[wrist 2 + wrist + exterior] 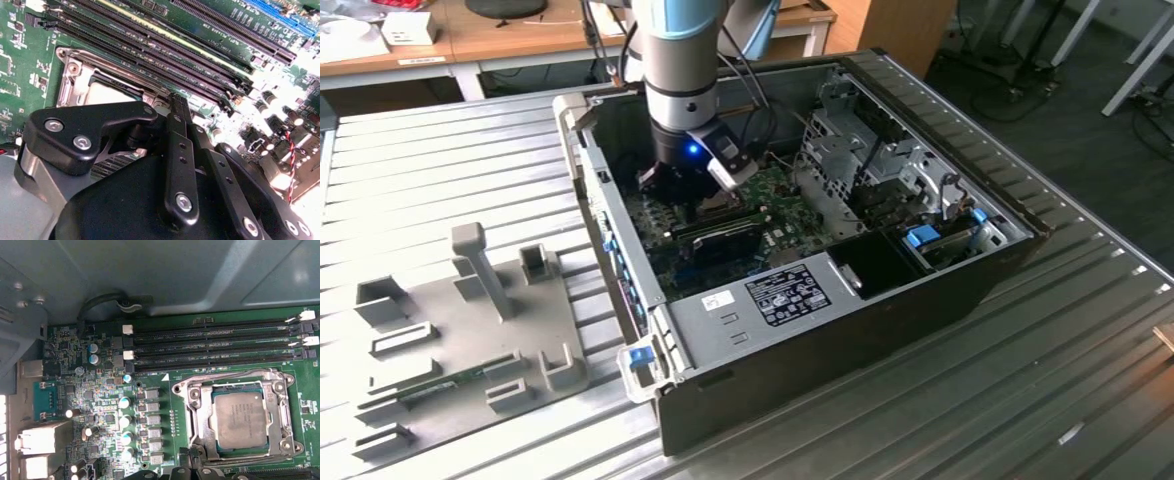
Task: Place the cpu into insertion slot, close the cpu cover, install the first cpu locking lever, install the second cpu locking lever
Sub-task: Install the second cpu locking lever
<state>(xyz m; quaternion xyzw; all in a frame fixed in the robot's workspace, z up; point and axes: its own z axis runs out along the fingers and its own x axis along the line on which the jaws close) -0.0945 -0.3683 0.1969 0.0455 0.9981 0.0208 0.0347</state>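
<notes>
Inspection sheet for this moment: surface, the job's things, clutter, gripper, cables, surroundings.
Surface: ribbed metal table carrying an open computer case.
Job's things: cpu lies in the insertion slot; cpu cover lies closed around it.
Clutter: grey fixture plate at the exterior view's left.
Gripper: gripper low inside the case, at the slot.
Cables: black cable looped above the board; red-black twisted wire.
Surroundings: wooden desks behind.

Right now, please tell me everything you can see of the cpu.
The cpu is a small flat square chip with a dull grey metal top bearing faint print. It lies level in the socket on the green board, framed by the silver cover closed around its edges. The gripper hangs just above; nothing else visibly touches it.
</notes>
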